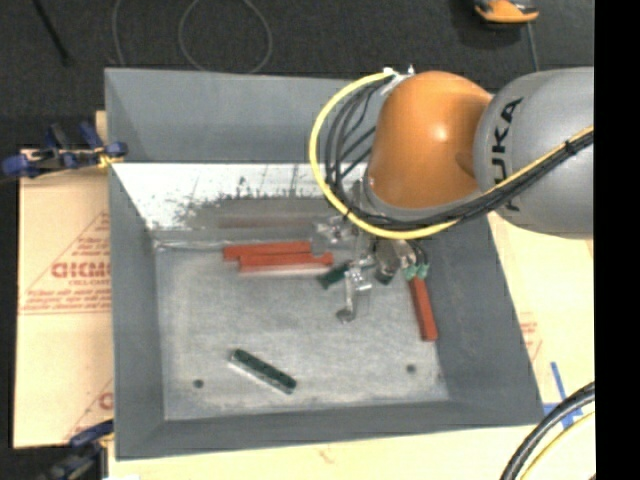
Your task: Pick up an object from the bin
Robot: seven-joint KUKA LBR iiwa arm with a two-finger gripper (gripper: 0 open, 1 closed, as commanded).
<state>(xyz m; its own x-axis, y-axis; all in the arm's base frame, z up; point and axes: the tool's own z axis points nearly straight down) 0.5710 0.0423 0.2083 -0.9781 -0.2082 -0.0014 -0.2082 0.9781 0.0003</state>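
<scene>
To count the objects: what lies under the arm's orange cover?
The gripper, a red stick and a red bar beside it. Anything directly beneath the cover is hidden.

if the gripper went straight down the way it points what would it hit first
Likely the bin floor by the long red block; the gripper might graze a small dark green piece, depth unclear.

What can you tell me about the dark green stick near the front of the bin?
The dark green stick is a short, narrow bar, plastic by its look, with a paler grey strip at its left end. It lies flat on the bin floor near the front wall, slanted from upper left to lower right. Nothing touches it; the gripper is farther back.
</scene>
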